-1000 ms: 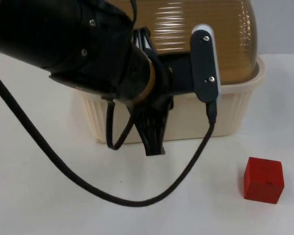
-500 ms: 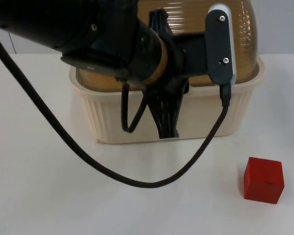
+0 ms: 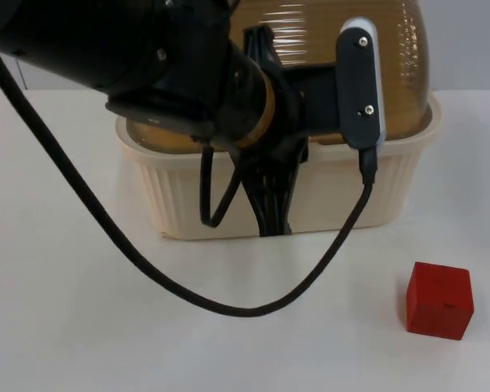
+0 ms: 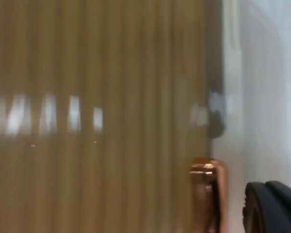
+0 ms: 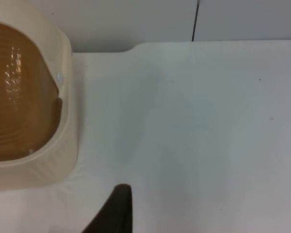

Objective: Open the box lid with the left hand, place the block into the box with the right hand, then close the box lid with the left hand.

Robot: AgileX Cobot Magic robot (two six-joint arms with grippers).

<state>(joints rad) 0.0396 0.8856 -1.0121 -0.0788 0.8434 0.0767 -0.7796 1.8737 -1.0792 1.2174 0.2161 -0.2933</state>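
The left gripper [image 3: 269, 214] hangs over the front wall of the cream box [image 3: 188, 204], just below the ribbed amber lid [image 3: 335, 49], which lies shut behind and above its fingers; whether they are open I cannot tell. The red block [image 3: 439, 300] sits well right, nearer the waiting right arm

Left gripper [image 3: 269, 214] points downward from a steeply bent wrist; right gripper [image 5: 117, 209] waits.

light: bright, even | glare: streaks on amber lid [image 3: 343, 41] | blur: left wrist view smeared
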